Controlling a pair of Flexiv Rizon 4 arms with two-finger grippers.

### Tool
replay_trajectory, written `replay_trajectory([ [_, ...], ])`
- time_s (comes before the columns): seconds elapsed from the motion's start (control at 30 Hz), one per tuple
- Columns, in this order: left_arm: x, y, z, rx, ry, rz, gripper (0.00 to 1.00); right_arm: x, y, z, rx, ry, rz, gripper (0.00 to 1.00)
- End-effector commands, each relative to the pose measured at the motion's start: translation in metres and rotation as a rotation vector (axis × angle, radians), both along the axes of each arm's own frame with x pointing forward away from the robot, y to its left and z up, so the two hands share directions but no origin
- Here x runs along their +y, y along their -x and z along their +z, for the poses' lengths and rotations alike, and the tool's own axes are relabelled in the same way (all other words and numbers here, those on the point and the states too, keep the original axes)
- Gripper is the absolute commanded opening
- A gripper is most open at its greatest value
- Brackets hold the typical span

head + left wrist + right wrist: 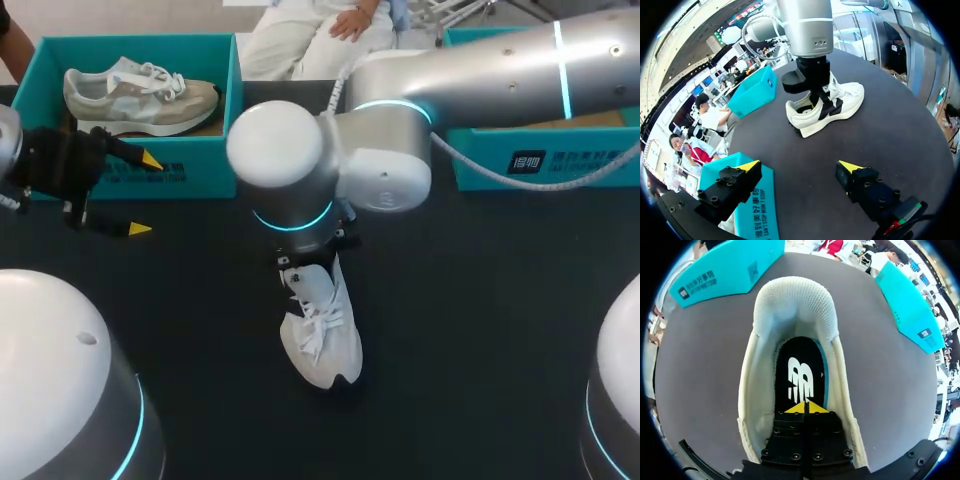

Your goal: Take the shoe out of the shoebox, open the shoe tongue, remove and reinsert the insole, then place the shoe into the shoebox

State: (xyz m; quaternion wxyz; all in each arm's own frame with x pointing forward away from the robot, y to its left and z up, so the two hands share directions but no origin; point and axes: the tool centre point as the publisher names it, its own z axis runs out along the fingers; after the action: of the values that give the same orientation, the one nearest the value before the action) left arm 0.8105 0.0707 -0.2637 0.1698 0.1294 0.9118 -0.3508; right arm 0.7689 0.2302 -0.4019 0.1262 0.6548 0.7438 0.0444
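A white shoe (325, 340) lies on the black table (480, 330) in the middle, toe toward the front edge. My right arm (480, 70) comes in from the right, and its wrist hides the shoe's heel opening. In the right wrist view my right gripper (805, 407) is shut, its yellow tips together inside the shoe (790, 305), just over the black insole (800, 365). I cannot tell whether the tips pinch the insole. My left gripper (145, 194) stands open at the far left, empty, in front of the left teal shoebox (200, 165). The shoe (825, 107) lies well to the right of the left gripper (800, 166).
The left shoebox holds a second, beige and grey shoe (140, 95). Another teal box (540, 150) stands at the back right, under my right arm. The left box (757, 210) is right under one left finger.
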Motion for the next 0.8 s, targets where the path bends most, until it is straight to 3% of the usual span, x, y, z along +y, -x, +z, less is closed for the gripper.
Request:
replay_trajectory([
  [0.03,0.000,0.001,0.001,0.000,-0.004,0.000,1.00,-0.014,-0.005,-0.009,0.012,-0.071,0.017,0.00],
  [0.2,0.000,0.001,0.001,0.000,-0.004,0.000,1.00,-0.014,-0.008,-0.009,0.011,-0.106,0.049,0.00],
  [0.5,0.000,0.001,0.001,0.000,-0.004,0.000,1.00,-0.015,-0.003,0.021,-0.049,-0.077,0.040,0.00],
  [0.8,0.000,0.001,0.001,0.000,-0.004,0.000,1.00,-0.014,-0.008,0.024,-0.061,-0.065,0.043,0.00],
])
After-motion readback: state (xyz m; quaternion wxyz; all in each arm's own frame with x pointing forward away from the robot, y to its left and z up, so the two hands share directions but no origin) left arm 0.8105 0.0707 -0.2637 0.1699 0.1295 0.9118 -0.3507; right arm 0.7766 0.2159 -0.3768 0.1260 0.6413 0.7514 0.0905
